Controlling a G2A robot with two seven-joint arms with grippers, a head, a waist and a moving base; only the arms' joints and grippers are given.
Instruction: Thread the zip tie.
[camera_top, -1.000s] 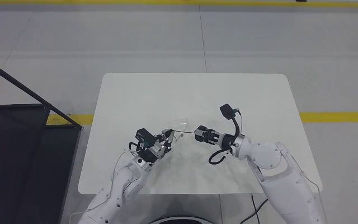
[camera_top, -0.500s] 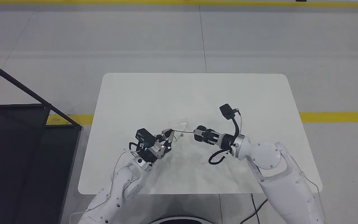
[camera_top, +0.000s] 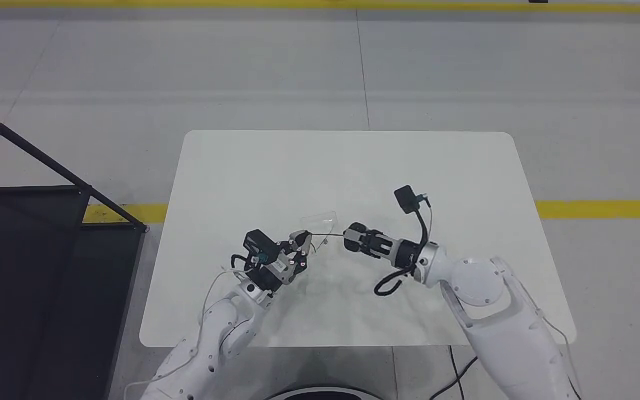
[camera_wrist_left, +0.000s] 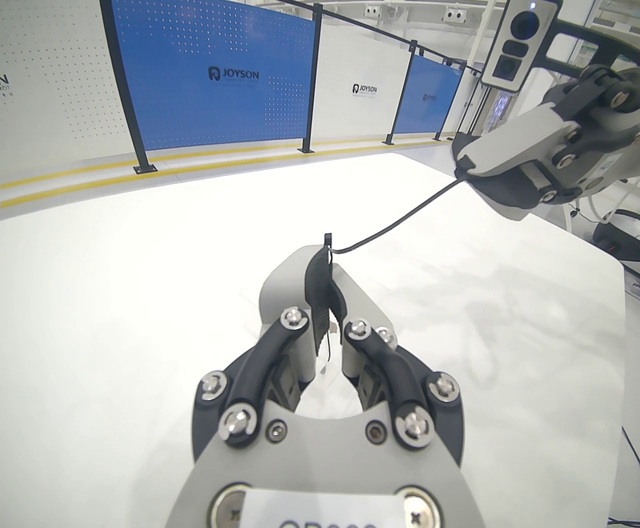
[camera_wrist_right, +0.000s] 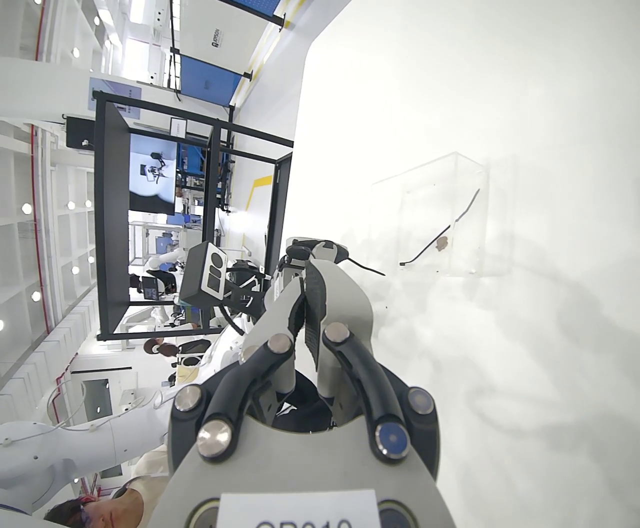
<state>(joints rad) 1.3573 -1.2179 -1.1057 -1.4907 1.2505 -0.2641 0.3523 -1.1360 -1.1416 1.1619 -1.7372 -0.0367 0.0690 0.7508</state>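
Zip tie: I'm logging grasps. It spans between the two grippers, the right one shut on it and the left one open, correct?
The left gripper is not open: the left wrist view shows it shut on the zip tie. The rest holds: the tie spans between the two, the right gripper shut on it.

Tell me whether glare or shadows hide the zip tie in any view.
Left wrist view: table glares white, yet the zip tie stands dark against it. Right wrist view: glare nearly swallows the clear box. Top view: even light, soft shadows, zip tie a thin line.
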